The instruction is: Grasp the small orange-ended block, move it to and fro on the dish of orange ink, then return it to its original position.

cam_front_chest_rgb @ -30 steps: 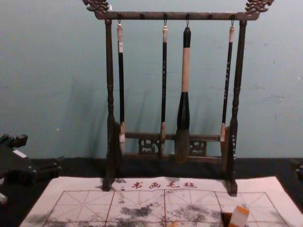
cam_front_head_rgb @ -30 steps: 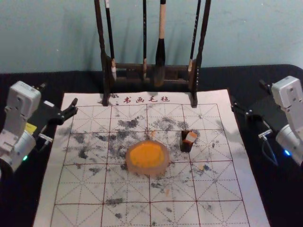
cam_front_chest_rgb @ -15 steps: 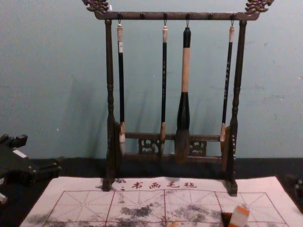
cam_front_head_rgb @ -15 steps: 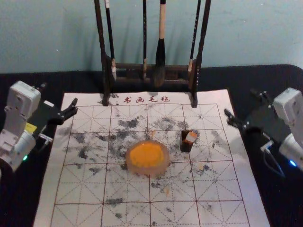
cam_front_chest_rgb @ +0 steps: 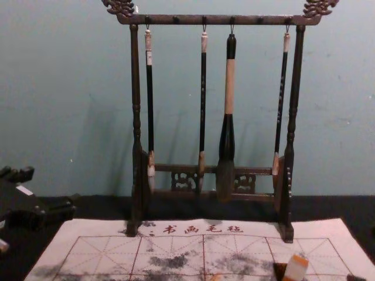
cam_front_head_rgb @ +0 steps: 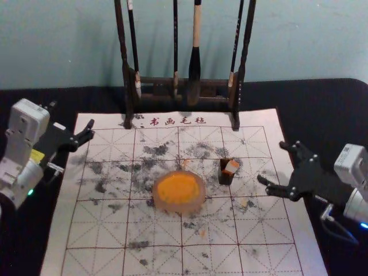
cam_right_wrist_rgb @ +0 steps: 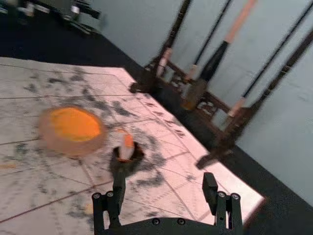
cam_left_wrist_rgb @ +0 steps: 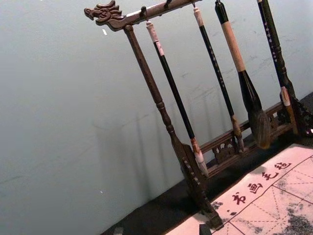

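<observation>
In the head view, the block [cam_front_head_rgb: 231, 167] is at nine o'clock from the spread right end effector [cam_front_head_rgb: 272, 163], apart. The left end effector [cam_front_head_rgb: 72, 114], also spread, is at the dish's [cam_front_head_rgb: 179, 208] ten o'clock.

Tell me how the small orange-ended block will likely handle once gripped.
The block looks stiff, with straight edges. It leans in the dark holder, so lifting it may drag or tip that holder. Its orange end looks inked, so it might be slippery there.

The dish [cam_front_head_rgb: 179, 209] lies on the mat [cam_front_head_rgb: 98, 230], the block [cam_front_head_rgb: 232, 167] in a cup [cam_front_head_rgb: 226, 177] to its right, slightly farther; the rack [cam_front_head_rgb: 129, 92] stands at the mat's far edge (four brushes [cam_front_head_rgb: 195, 63] hang from it).
</observation>
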